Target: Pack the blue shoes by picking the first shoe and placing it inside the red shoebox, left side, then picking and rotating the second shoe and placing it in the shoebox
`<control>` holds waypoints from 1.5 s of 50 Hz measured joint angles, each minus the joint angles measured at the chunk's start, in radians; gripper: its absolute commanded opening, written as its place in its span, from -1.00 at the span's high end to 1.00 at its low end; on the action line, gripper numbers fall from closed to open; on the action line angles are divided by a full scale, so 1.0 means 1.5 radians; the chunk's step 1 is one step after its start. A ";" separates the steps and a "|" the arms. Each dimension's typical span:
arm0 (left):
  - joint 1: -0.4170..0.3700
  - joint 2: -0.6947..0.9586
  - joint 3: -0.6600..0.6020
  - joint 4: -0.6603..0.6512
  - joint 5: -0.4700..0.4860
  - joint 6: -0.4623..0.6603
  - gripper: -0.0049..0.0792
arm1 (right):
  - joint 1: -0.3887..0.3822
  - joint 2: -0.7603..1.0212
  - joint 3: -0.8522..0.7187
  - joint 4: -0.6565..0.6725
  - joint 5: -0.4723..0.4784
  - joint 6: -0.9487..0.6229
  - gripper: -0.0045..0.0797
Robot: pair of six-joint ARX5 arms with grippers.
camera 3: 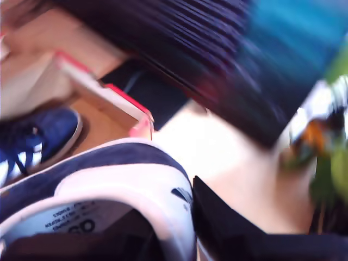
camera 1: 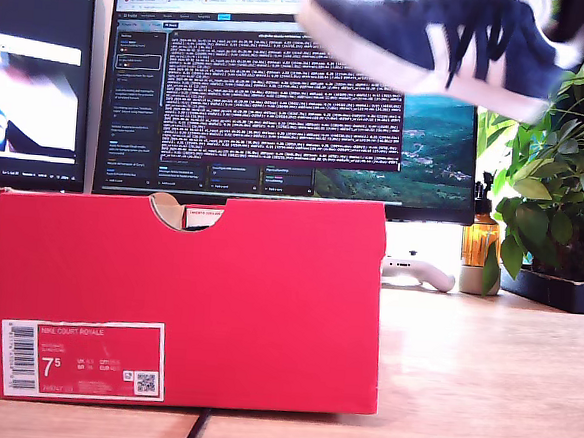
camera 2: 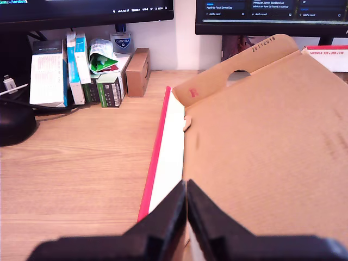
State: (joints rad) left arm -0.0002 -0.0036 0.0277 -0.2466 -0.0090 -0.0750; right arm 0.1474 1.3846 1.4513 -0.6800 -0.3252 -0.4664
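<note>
Now our second tool (camera 3: 187, 228), clamped on the second shoe (camera 1: 455, 45), carries it above the shoebox (camera 1: 186, 302), where the first shoe (camera 3: 38, 136) lies; next comes rotating and lowering it in, while our first tool (camera 2: 186, 217) rests closed at the lid (camera 2: 261, 152).

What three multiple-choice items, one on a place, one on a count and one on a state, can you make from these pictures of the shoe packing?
1. Where is the shoe that my second gripper carries?
A. On the desk in front of the box
B. In the air, above the red shoebox, at the upper right of the exterior view
C. Under the monitor

2. How many blue shoes lie inside the shoebox?
A. None
B. One
C. Two

3. How do the jaws of my first gripper stand?
A. Wide open
B. Closed together, holding nothing
C. Closed on a shoe

Answers:
1 B: the carried shoe shows blurred, high before the monitor.
2 B: the second wrist view shows one shoe in the box while the other is held.
3 B: the first wrist view shows the fingers meeting, with only the box lid beyond them.
</note>
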 measured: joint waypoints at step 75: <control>0.000 0.000 0.000 0.000 0.000 0.000 0.91 | 0.192 0.245 0.058 0.204 -0.065 -0.068 0.92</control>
State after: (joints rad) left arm -0.0002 -0.0032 0.0277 -0.2466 -0.0090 -0.0750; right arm 0.4347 1.7519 1.5391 -0.3733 -0.4232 -0.5690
